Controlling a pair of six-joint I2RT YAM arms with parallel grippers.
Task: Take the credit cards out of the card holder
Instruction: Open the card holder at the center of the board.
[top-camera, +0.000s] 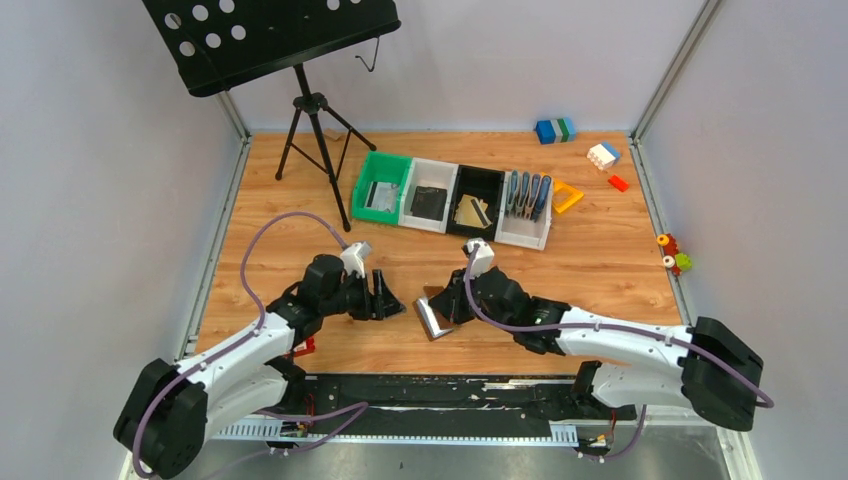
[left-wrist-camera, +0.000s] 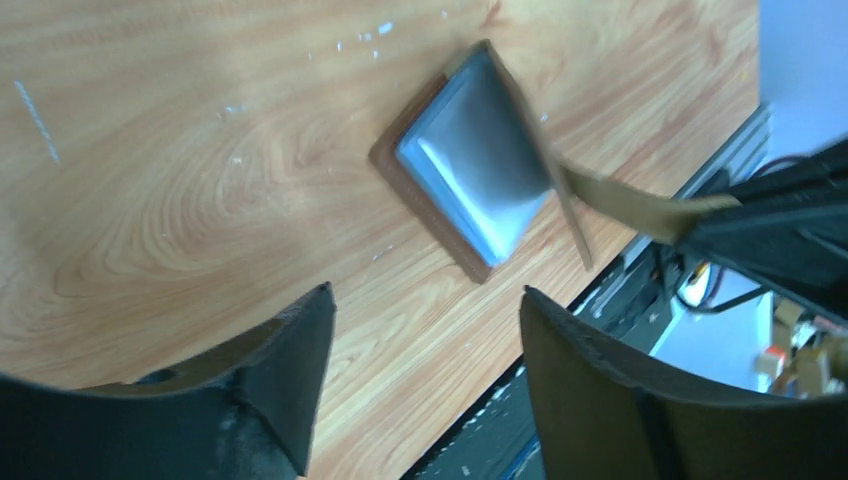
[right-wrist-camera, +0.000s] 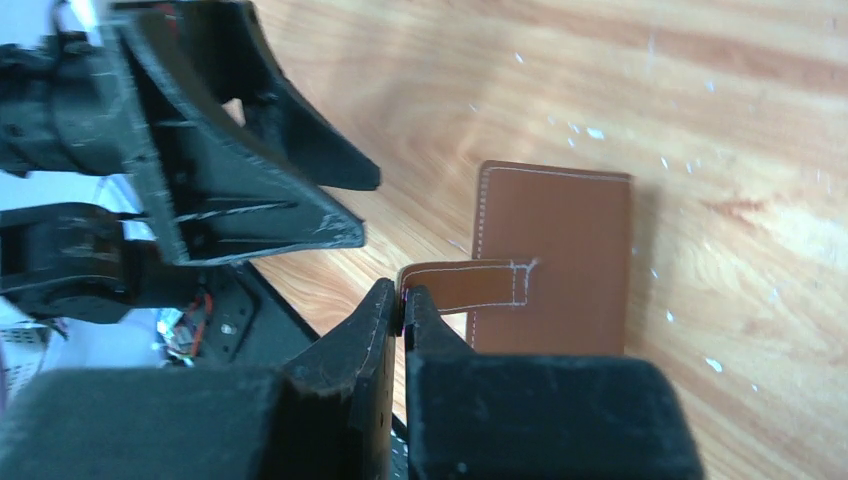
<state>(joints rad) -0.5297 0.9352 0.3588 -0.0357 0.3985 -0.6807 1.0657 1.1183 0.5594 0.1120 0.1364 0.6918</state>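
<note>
Pinching the brown tab strap (right-wrist-camera: 465, 285) of the small brown leather card holder (right-wrist-camera: 555, 260) with the right gripper (right-wrist-camera: 403, 300), squeezing tight on the strap's loose end. Holding that strap stretched out sideways from the holder, with the holder's body lying on the light wooden tabletop (top-camera: 600, 260) just past those fingertips. Sitting half-open and showing a shiny grey-blue inner pocket (left-wrist-camera: 470, 170) in the left wrist view. Hovering the left gripper (left-wrist-camera: 425, 300) just beside the holder on the opposite side, standing spread wide, gripping nothing and not touching it. Sitting well behind the holder: a row of plastic bins (top-camera: 455, 195). Not really managing to tell whether any cards are poking out of that pocket.
</note>
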